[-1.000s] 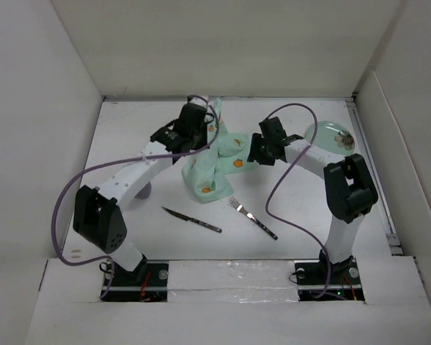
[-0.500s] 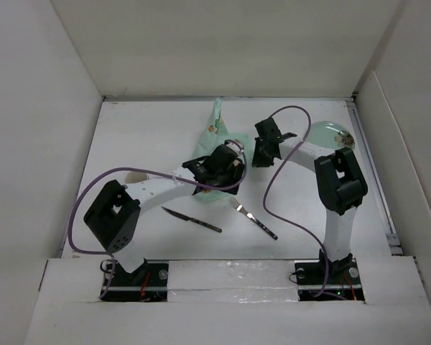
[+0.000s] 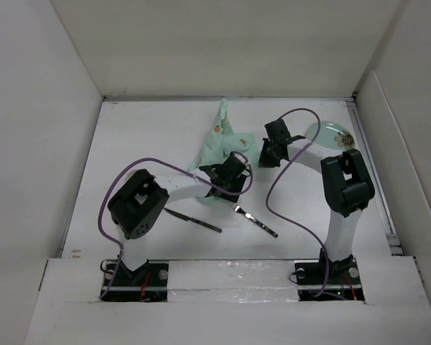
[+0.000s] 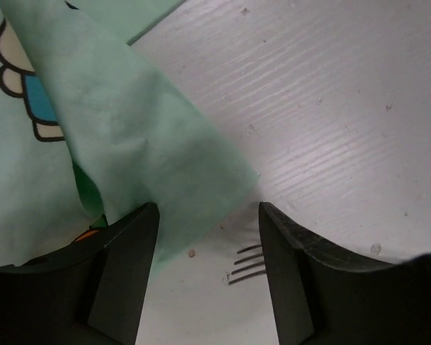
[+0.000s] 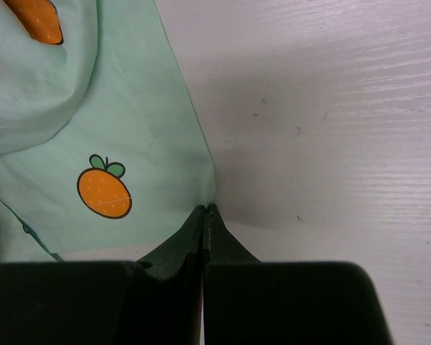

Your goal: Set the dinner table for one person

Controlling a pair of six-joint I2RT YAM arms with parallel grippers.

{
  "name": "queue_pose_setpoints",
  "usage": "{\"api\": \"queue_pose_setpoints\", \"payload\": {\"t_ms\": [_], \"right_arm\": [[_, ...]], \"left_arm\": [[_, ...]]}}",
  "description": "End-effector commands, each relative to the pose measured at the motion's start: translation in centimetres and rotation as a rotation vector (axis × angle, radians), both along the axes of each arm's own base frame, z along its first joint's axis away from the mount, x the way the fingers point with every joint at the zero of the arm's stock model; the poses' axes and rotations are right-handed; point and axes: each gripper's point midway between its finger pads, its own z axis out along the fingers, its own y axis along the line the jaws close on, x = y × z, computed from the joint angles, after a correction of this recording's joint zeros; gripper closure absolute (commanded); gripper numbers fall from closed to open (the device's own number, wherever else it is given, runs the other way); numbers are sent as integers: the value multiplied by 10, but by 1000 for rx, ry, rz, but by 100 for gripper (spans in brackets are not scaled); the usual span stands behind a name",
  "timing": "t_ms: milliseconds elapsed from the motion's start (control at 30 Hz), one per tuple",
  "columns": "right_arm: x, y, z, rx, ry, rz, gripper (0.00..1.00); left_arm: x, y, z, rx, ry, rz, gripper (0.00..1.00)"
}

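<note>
I see my left gripper (image 4: 207, 214) spread wide over the placemat (image 4: 129, 144) corner and fork (image 4: 246, 263) tines; my right gripper (image 5: 205, 210) pinches shut on the placemat's edge

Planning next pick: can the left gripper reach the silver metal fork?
Likely yes: left gripper open, silver metal fork tines bare between its fingers; mint-green cloth placemat lies beside them, not over.
</note>
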Motion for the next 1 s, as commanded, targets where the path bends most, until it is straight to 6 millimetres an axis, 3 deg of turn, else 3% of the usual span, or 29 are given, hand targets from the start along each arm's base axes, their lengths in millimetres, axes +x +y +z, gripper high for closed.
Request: {"api": "queue_pose_setpoints", "payload": {"t_ms": [0,167,200,267,300,367,500,567,667,700,767,833,967], "right_arm": [[9,1,30,37,-94,9,100],[6,5,33,79,-94,42,100],[6,5,34,81,-97,45,100],[7,1,35,84,-104,36,100],[7,2,38,91,-108,42,100],[7,-2,39,91,-108,37,100],[9,-7,46,86,-125,33,100],[10,-16,50,83,-133,18,100],[10,-28,58,82,-152,2,100],[9,-28,60,82,-159,4,100],[10,-40,68,81,-177,-20,100],[8,-47,71,82,-182,-37,100],[4,-55,91,105,-216,-65,100]], "left_arm": [[8,2,-11,46,-14,15,47],[12,4,-17,66,-24,35,59],[13,3,-15,60,-31,38,73],[17,4,-13,64,-45,44,86],[20,1,-8,57,-58,48,97],[25,0,0,60,-78,55,100],[44,-9,64,-33,-172,68,100],[56,-12,115,-140,-227,85,100],[78,6,176,-262,-303,135,100],[92,23,188,-283,-320,177,100],[103,38,216,-353,-344,195,100],[122,67,228,-387,-353,246,100],[141,107,256,-441,-391,314,100]]}}
